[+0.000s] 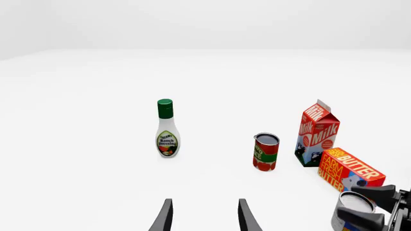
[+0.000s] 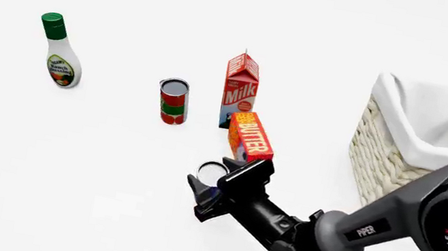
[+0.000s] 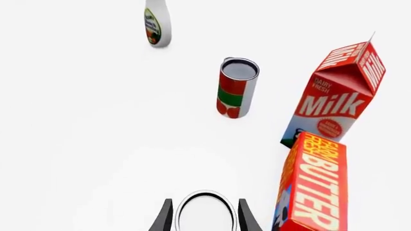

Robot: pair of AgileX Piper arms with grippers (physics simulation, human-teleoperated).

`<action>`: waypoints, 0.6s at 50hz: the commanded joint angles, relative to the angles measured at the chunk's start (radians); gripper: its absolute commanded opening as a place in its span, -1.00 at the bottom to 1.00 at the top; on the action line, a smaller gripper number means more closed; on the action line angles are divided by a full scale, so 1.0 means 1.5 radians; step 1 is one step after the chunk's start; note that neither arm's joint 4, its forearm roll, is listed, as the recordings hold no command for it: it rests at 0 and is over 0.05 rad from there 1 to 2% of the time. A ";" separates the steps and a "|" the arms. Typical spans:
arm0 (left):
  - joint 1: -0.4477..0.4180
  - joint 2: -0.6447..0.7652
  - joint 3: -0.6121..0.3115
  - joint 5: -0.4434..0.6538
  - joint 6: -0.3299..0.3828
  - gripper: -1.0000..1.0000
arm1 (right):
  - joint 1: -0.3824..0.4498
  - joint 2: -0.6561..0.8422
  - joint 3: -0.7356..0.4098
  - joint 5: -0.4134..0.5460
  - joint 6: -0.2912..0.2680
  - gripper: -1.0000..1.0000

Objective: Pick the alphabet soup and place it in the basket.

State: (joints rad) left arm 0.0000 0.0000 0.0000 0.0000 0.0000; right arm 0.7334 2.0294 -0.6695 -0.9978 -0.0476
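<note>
Only the front view shows the cream wicker basket [image 2: 385, 154]; right tool [image 2: 213, 186] clamped around the silver-topped soup can [image 3: 205, 211], label hidden; left tool [image 1: 204, 216] apart.

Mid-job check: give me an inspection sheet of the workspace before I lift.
Surface: white table, plain.
Job's things: alphabet soup upright between the right gripper's fingers, beside the butter box; basket at the right, its inside hidden.
Clutter: ranch dressing bottle, red-and-green can, milk carton, all upright.
Grippers: right gripper fingers on either side of the can, grip not confirmed; left gripper open, holding nothing.
Cables: nothing seen.
Surroundings: plain white background, nothing seen.
</note>
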 commanded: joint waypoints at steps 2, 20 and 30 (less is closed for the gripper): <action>0.000 0.000 0.000 0.000 0.000 1.00 | -0.002 0.018 -0.007 -0.005 0.003 1.00; 0.000 0.000 0.000 0.000 0.000 1.00 | -0.001 0.038 -0.016 -0.004 0.004 1.00; 0.000 0.000 0.000 0.000 0.000 1.00 | -0.003 0.047 -0.024 0.001 0.006 1.00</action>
State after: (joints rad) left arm 0.0000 0.0000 0.0000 0.0000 0.0000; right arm 0.7299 2.0873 -0.6963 -1.0003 -0.0405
